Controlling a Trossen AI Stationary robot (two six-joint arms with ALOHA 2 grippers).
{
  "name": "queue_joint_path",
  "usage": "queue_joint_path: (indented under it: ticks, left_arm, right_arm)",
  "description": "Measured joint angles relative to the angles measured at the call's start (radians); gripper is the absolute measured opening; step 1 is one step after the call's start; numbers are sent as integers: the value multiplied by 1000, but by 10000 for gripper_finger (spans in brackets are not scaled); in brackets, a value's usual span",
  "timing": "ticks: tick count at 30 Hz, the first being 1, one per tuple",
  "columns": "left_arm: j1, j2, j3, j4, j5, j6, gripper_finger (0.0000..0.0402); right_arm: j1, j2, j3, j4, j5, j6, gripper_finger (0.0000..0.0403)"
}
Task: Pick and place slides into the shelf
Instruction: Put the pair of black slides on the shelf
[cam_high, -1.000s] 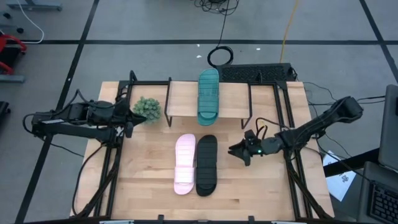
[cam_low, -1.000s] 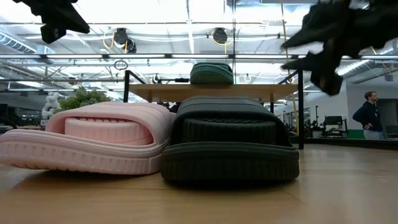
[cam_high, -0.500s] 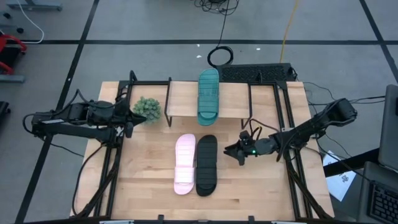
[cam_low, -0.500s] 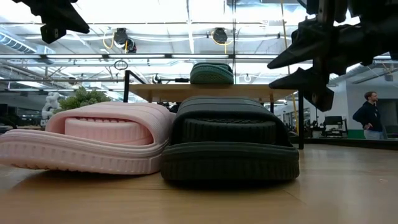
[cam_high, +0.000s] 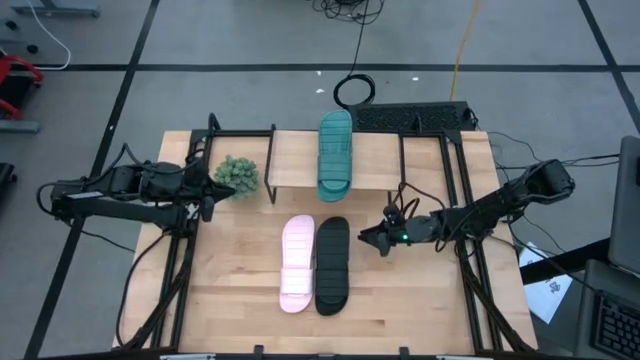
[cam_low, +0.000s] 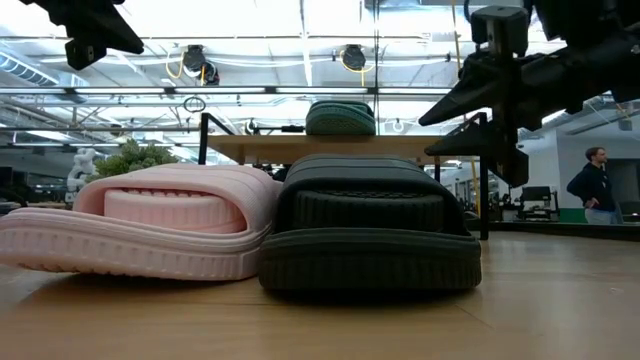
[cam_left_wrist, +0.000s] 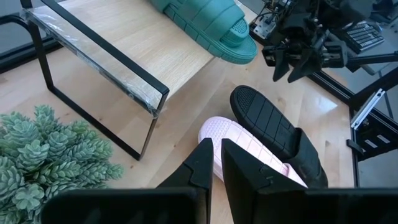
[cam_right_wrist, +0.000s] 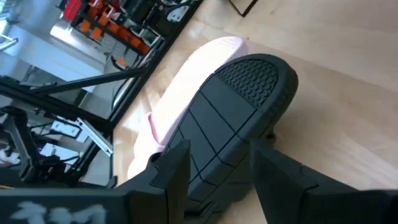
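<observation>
The teal slide (cam_high: 335, 152) lies sole down on the shelf's plank top (cam_high: 295, 160), also seen in the left wrist view (cam_left_wrist: 208, 18). The pink slide (cam_high: 297, 263) and the black slide (cam_high: 332, 264) lie side by side on the table in front of the shelf, touching. My right gripper (cam_high: 367, 238) hovers open just right of the black slide, above the table (cam_low: 440, 110), its fingers pointing at the black slide (cam_right_wrist: 242, 99). My left gripper (cam_high: 210, 195) waits shut at the table's left, beside the plant.
A small green plant (cam_high: 237, 175) stands left of the shelf, close to my left gripper. Black frame rails run along both table sides (cam_high: 465, 270). A dark power strip (cam_high: 410, 117) lies at the far edge. A person (cam_low: 597, 185) stands far off in the room.
My right gripper has moved toward the table's left, closing on the black slide's right side, and stayed open. The slides and my left arm have kept still.
</observation>
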Motion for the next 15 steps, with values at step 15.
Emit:
queue_joint_path:
  ticks: [15]
  left_arm:
    - [0, 0, 0, 2, 4, -1, 33]
  right_arm:
    - [-73, 161, 0, 175, -59, 93, 263]
